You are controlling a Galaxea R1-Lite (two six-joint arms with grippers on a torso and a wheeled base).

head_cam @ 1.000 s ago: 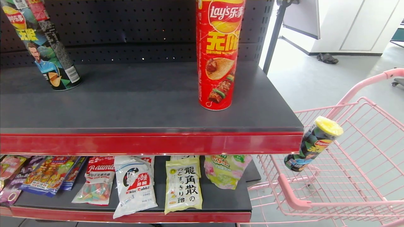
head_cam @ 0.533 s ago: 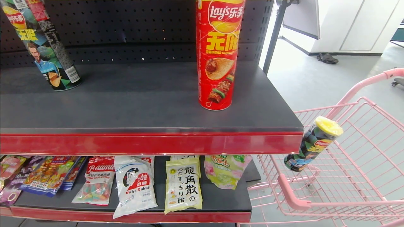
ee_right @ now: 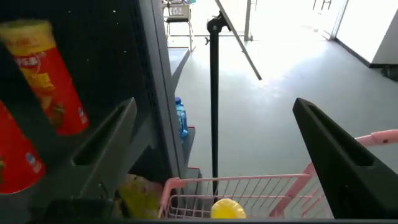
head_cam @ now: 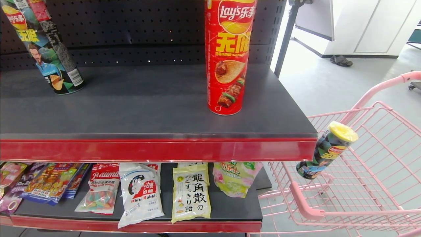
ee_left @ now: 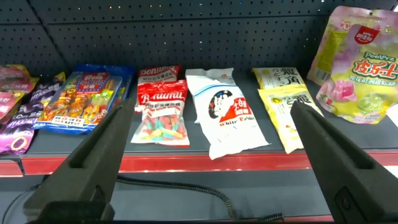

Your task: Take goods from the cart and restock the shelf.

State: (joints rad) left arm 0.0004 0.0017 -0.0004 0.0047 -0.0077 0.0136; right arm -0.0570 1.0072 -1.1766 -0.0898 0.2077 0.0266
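A: Where are the goods?
B: A dark chip can point(head_cam: 325, 149) with a yellow lid leans tilted inside the pink cart point(head_cam: 304, 205), just beside the upper shelf point(head_cam: 148, 105), where a red chip can point(head_cam: 228, 56) stands upright.
A: And the end effectors?
B: The left end effector point(ee_left: 211, 168) is spread wide, facing the candy bags point(ee_left: 161, 115). The right end effector point(ee_right: 217, 155) is spread wide above the cart.
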